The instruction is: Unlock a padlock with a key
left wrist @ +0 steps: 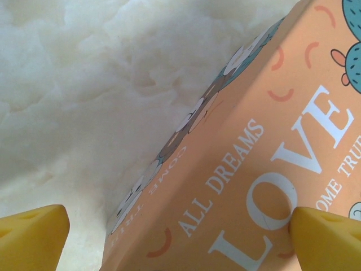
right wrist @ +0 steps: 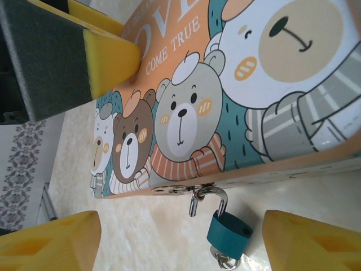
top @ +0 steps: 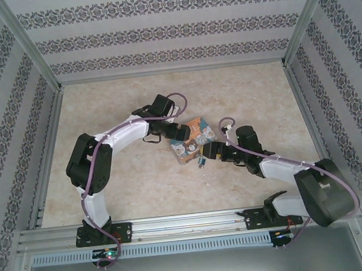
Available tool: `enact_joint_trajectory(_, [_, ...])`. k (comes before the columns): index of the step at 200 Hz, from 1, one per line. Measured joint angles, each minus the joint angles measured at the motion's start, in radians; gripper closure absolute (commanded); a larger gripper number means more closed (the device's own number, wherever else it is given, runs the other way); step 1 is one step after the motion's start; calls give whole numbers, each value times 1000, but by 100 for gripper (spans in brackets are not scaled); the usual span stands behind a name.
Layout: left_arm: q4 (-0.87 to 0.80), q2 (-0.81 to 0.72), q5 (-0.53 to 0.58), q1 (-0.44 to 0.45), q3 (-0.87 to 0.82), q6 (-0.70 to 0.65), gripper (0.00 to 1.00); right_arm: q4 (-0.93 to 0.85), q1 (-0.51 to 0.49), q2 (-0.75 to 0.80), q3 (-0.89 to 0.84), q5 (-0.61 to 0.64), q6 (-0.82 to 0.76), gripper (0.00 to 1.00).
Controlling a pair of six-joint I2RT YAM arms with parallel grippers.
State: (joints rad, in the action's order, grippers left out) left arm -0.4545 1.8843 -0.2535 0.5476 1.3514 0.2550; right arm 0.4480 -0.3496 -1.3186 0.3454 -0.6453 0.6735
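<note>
The teal padlock hangs by its silvery shackle from the hasp on the near edge of the bear-picture LOVE box. One shackle end stands free of the body. The silvery key, with its ring, sticks out of the padlock's underside. My right gripper is open, and the padlock lies between its yellow fingers, nearer the right one and touching neither. My left gripper is open over the box, one finger resting on the lid. From above, the padlock sits just in front of the right gripper.
The box lies mid-table between the left gripper and the right one. Patterned walls with metal posts enclose the pale marbled tabletop on three sides. Purple cables run along both arms.
</note>
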Motion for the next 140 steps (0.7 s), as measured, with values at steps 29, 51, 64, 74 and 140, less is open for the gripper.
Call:
enact_joint_trajectory(29, [14,-23,0,0,-33,18,1,38,0,-50,0,-27,-24,27])
enact_joint_trajectory(51, [16,-27,2,0,-39,22,1,53,-8,-66,0,-27,-45,27])
enact_joint_trajectory(64, [17,-27,2,0,-39,23,1,61,-21,-74,0,-26,-55,27])
enact_joint_trajectory(74, [18,-27,2,0,-39,24,1,66,-34,-85,0,-26,-64,27])
enact_joint_trajectory(140, [23,-36,3,0,-53,39,1,86,-87,-167,23,-23,-103,27])
